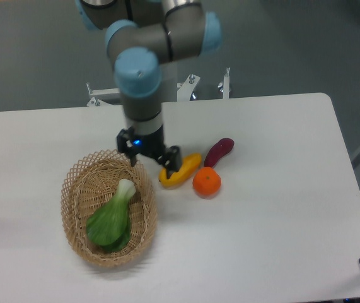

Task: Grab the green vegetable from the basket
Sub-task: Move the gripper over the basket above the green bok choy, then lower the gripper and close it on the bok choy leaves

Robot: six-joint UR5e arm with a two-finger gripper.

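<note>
The green vegetable (pixel 110 219), a bok choy with broad green leaves and a white stalk end pointing up-right, lies inside the oval wicker basket (pixel 76 208) at the left of the table. My gripper (pixel 150 162) hangs open just past the basket's upper right rim, above and to the right of the stalk end. Its fingers hold nothing; one fingertip overlaps the yellow fruit.
A yellow elongated fruit (pixel 183 170), an orange (pixel 207 182) and a dark purple vegetable (pixel 219 151) lie in a cluster right of the basket. The arm's base and a metal mount stand behind the table's far edge.
</note>
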